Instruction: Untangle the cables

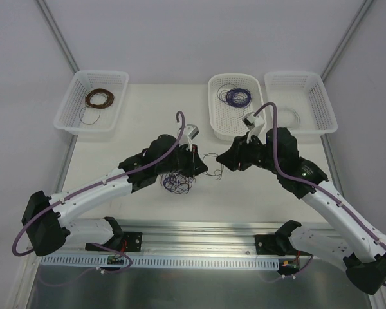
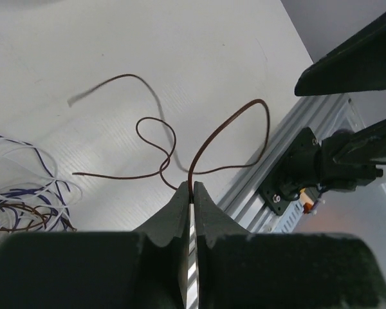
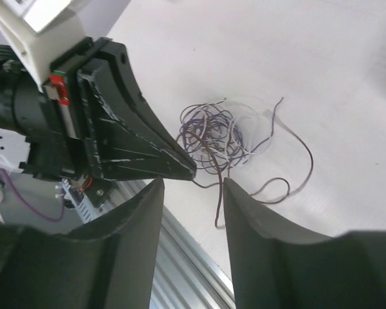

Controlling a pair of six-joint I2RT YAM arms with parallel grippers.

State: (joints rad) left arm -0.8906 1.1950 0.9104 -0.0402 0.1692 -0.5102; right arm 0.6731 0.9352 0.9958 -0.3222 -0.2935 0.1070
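— Spot the cables (image 1: 177, 183)?
— Yes. Lying as a small loose knot of purple, brown and white loops, mid-counter (image 1: 141, 129), just beside the left jaws on their near side.
— Any long axis?
— Hardly any in the knot: roundish, a little wider than deep. Different for the brown strand (image 2: 268, 122) leading out of it. Runs crosswise in the top view, from the left jaws toward the right ones, looping on the way.
— Held?
— Pinched by the left jaws, pressed together on it at the very tips. Rises from those tips, arches over, then hangs loose above the counter, trailing off to the left in the left wrist view.
— And the right jaws?
— Standing apart, gripping nothing. Facing the left tips almost nose to nose, with a bit of the strand hanging by the gap; touching or not, can't tell.
— Farther out?
— Three white baskets along the far edge, well apart from the knot: left basket (image 1: 64, 112) with a brown coil (image 1: 100, 98), middle basket (image 1: 215, 119) with a purple coil (image 1: 238, 96), right basket (image 1: 325, 106) with a faint pale coil (image 1: 291, 116).
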